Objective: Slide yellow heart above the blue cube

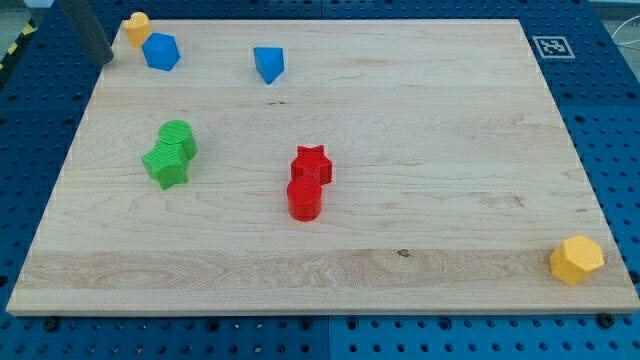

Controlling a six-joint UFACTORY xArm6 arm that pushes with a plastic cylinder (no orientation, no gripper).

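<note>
The yellow heart [136, 27] sits at the board's top left corner, touching the upper left side of the blue cube [160, 51]. A dark rod comes down from the view's top left. My tip [103, 61] rests at the board's left edge, a short way left of and slightly below the yellow heart and left of the blue cube, touching neither.
A blue wedge-shaped block [268, 64] lies right of the cube. A green cylinder [179, 137] and green star [166, 164] touch at centre left. A red star [311, 163] and red cylinder [304, 198] touch mid-board. A yellow hexagon [577, 260] sits at the bottom right corner.
</note>
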